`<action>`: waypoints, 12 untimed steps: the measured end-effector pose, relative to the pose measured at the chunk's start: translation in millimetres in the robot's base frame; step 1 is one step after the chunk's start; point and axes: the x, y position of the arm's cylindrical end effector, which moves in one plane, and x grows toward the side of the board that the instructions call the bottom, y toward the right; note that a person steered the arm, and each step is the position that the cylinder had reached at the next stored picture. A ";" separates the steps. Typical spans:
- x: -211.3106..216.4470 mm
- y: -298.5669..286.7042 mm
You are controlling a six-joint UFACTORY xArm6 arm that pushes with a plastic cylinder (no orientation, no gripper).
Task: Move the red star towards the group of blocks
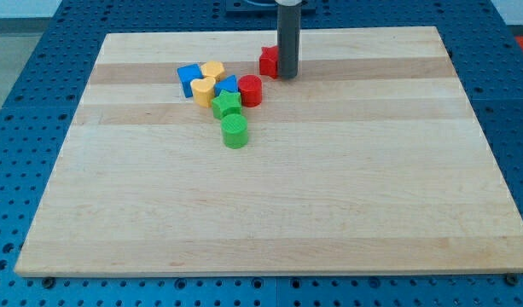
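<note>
The red star (pixel 269 60) lies near the view's top centre, partly hidden behind my rod. My tip (pixel 287 76) rests on the board right against the star's right side. The group of blocks lies just to the left and below: a red cylinder (pixel 250 89), a blue block (pixel 228 85), a blue block (pixel 189 79), a yellow block (pixel 212 70), a yellow block (pixel 205 89), a green star (pixel 227 105) and a green cylinder (pixel 235 131). The red star is a short gap up and right of the red cylinder.
The wooden board (pixel 329 188) lies on a blue perforated table (pixel 39 51). The board's top edge runs just above the red star.
</note>
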 end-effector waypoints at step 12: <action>-6.6 -68.1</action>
